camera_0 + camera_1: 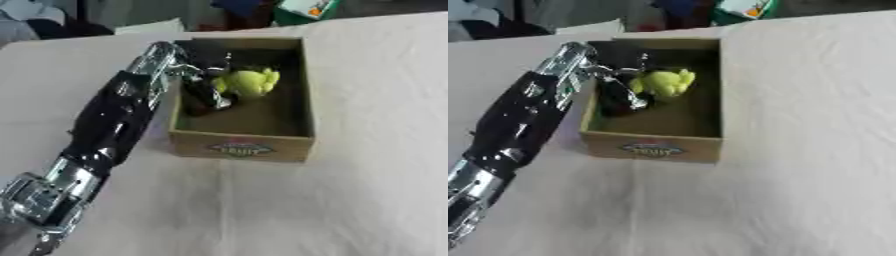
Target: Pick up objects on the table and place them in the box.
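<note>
An open cardboard box (241,148) with a printed label on its front wall stands on the table's pale cloth. My left arm comes in from the lower left and over the box's left wall. The left hand (205,93) is down inside the box, dark fingers open against a yellow-green rounded toy (251,82) in the box's back half. The toy touches the hand on its left side, and the part under the fingers is hidden. The right hand shows in neither view.
The pale cloth (367,165) covers the table around the box, with wide room to the right and in front. Beyond the far edge are a green and white packet (306,9) and dark clutter (52,22).
</note>
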Robot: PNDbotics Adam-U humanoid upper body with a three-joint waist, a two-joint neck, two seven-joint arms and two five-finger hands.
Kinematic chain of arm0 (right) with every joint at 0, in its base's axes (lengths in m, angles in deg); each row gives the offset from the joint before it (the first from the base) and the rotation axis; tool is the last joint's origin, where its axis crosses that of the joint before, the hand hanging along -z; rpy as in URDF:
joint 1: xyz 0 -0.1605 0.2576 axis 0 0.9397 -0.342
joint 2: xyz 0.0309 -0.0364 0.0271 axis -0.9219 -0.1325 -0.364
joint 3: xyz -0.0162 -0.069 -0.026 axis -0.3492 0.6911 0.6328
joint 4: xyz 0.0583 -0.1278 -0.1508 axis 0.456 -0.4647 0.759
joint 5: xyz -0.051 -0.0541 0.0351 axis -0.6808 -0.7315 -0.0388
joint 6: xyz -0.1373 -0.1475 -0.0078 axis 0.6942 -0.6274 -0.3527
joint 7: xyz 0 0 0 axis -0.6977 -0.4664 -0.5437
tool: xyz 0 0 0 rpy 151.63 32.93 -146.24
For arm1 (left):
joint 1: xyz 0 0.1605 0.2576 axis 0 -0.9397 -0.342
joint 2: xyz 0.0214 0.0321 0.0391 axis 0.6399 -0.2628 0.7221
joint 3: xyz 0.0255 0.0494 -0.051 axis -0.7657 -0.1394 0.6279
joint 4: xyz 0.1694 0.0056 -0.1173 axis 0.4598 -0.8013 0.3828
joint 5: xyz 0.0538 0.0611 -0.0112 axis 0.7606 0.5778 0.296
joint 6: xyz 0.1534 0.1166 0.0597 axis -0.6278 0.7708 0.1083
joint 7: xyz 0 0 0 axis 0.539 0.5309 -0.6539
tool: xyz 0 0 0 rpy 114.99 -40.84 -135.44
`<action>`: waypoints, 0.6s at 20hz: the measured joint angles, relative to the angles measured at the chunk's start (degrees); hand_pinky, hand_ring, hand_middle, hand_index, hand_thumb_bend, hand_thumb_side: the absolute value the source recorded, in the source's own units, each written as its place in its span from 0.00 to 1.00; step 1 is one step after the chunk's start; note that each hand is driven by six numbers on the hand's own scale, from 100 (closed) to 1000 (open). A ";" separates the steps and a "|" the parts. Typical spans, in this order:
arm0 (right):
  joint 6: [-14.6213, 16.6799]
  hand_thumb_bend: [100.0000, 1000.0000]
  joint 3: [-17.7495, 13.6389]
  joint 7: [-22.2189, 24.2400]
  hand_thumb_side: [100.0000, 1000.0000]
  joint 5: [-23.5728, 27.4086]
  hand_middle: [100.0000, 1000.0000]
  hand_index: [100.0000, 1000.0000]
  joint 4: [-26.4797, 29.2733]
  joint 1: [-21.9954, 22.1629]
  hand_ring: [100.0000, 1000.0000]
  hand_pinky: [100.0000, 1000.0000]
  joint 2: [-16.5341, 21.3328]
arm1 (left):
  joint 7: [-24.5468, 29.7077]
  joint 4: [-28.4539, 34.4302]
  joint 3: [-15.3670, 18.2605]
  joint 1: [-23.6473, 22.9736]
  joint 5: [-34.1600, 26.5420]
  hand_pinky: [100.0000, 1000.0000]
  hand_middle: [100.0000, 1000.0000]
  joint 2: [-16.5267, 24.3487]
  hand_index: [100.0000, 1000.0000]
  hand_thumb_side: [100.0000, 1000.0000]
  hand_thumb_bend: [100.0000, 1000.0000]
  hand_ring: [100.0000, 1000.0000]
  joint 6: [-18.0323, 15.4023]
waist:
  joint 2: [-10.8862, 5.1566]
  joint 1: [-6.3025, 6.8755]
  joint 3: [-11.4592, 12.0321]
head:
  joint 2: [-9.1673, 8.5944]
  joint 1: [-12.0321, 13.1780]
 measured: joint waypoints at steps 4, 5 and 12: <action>0.09 0.00 0.02 0.07 0.85 0.14 0.85 1.00 0.00 0.01 0.80 0.87 -0.01 | 0.19 1.80 0.39 0.00 -1.89 0.73 0.83 0.00 1.00 0.99 0.86 0.89 0.41 | -0.01 -0.14 0.11 | 0.18 0.02; 0.13 0.00 0.02 0.11 0.85 0.15 0.85 1.00 0.00 0.03 0.81 0.87 -0.01 | 0.04 2.20 0.44 -0.01 -2.29 0.72 0.82 0.00 1.00 1.00 0.85 0.88 0.57 | -0.06 -0.20 0.16 | 0.28 0.02; 0.87 0.00 -0.81 -0.46 0.85 0.16 0.84 1.00 0.00 0.79 0.80 0.87 0.01 | -3.30 7.16 3.16 -0.85 -6.29 0.65 0.73 -0.02 0.93 1.00 0.34 0.81 3.49 | -0.95 -0.97 1.90 | 1.48 -1.09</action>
